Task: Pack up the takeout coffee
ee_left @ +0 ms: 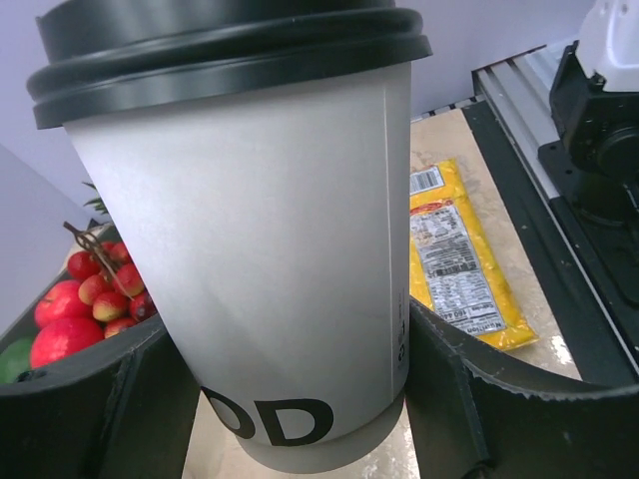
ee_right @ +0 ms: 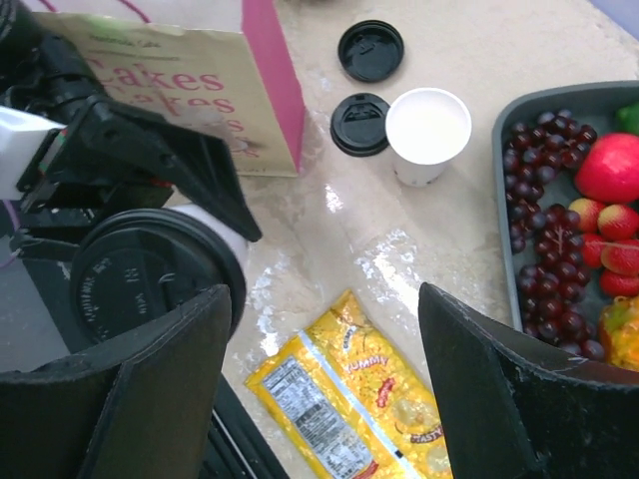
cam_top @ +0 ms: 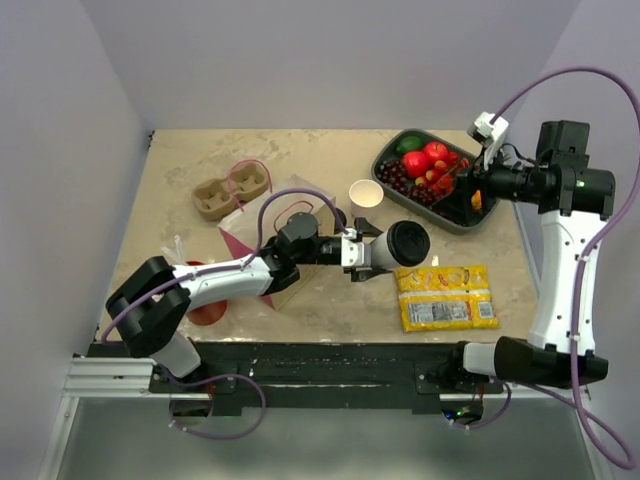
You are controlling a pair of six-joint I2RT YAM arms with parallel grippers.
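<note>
Showing the takeout coffee, a small white paper cup with dark lettering and a round black plastic lid (cam_top: 400, 245), raised clear of the beige worktop (cam_top: 330, 150) near its middle, somewhat toward the near edge. Clenched low on the cup wall by the left claw (ee_left: 300, 399), one finger on each side just above the base. Gripped there, by judgement, to leave the lid and upper wall free and to carry the cup lid-up. Long axis close to upright, lid uppermost, base toward the worktop. From above, lid offset slightly toward the right edge, perhaps a small lean; exact angle not determinable. Lettering low on the wall, facing back along the left arm.

Right claw (ee_right: 321, 299) released, fingers wide apart with nothing between, moving over the grey oval tray of grapes and red fruit (cam_top: 378, 165) at the far right corner, well apart from the coffee. On its way, probably, to take the cup from the left claw.

Likely destinations, by judgement: the paper bag with pink side panel and "Cakes" lettering (ee_right: 170, 90) beside the left arm, or the brown moulded cardboard cup carrier (cam_top: 230, 190) toward the far left corner.

Not to be confused with the lidless white paper cup (ee_right: 427, 130) standing between coffee and tray, nor the spare black lids (ee_right: 359, 124) just beside it. Yellow snack packet (cam_top: 445, 297) lying flat near the near edge, below the held coffee.
</note>
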